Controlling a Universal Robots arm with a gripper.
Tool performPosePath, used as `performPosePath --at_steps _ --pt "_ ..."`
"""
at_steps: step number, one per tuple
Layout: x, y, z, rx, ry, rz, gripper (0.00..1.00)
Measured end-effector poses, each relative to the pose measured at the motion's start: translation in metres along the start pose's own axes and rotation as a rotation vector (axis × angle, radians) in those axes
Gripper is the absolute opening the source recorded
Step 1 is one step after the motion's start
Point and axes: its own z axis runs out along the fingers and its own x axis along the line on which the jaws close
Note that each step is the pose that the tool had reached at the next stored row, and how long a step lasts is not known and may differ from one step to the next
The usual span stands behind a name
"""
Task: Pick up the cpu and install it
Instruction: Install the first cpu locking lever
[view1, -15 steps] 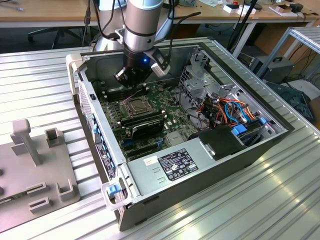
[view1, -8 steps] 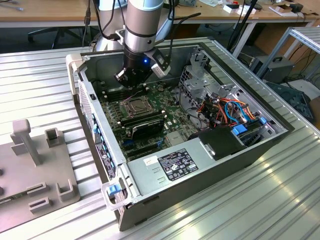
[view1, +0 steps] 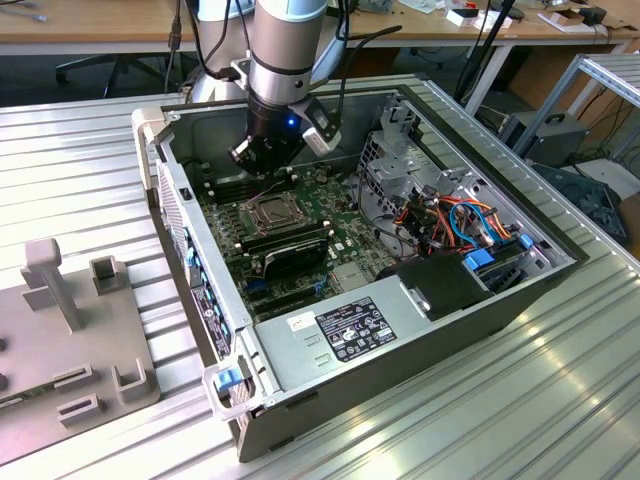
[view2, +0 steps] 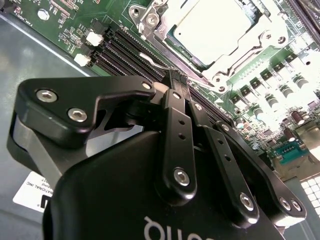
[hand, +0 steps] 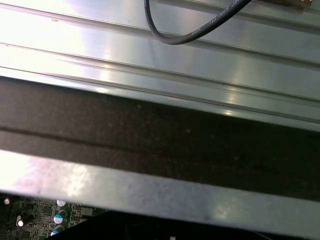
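Exterior view first: I see ribbed aluminium tabletop (view1: 560, 400), wooden desks (view1: 90, 25) behind, and an open black computer case (view1: 400, 350) lying flat. A grey plastic fixture block (view1: 70, 330) sits on the exterior view's left. My black gripper (view2: 176, 82) hovers just beside the socket, fingers (view2: 175, 120) pressed together, holding nothing I can make out. The silver square cpu (view2: 212, 25) sits in the motherboard socket, memory slots (view2: 130, 55) alongside.

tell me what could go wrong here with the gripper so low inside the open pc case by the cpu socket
1. The black two-finger gripper is shut, its tips right by the silver cpu in the motherboard socket; a sideways slip might scrape the dark memory slots beside it.
2. The arm works deep inside the grey metal computer case, so its wrist could clip the case wall.
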Motion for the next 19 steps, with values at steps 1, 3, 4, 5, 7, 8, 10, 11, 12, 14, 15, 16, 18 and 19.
performPosePath --at_steps 1,3,4,5,7,8,10,11,12,14,15,16,18,19 --pt "0.0000 0.0000 0.0005 0.0001 0.0001 0.000 0.11" --pt "-0.0001 -0.0002 0.0022 0.0003 0.0002 0.001 0.11" --pt "-0.0001 -0.0003 0.0034 0.0004 0.0003 0.001 0.11" --pt "-0.0001 -0.0004 0.0043 0.0005 0.0003 0.002 0.11" --pt "-0.0002 -0.0005 0.0058 0.0005 0.0002 0.002 0.11" --pt "-0.0002 -0.0005 0.0063 0.0004 0.0002 0.003 0.11" --pt "-0.0001 -0.0006 0.0065 0.0006 0.0004 0.003 0.11" --pt "-0.0001 -0.0006 0.0065 0.0007 0.0005 0.003 0.11" --pt "-0.0002 -0.0005 0.0066 0.0007 0.0003 0.003 0.11" --pt "-0.0002 -0.0005 0.0067 0.0005 0.0002 0.003 0.11" --pt "-0.0002 -0.0005 0.0069 0.0003 0.0001 0.003 0.11" --pt "-0.0004 -0.0006 0.0075 0.0002 0.0000 0.003 0.11" --pt "-0.0007 -0.0007 0.0086 0.0004 0.0002 0.003 0.11" --pt "-0.0007 -0.0008 0.0090 0.0005 0.0003 0.003 0.11"
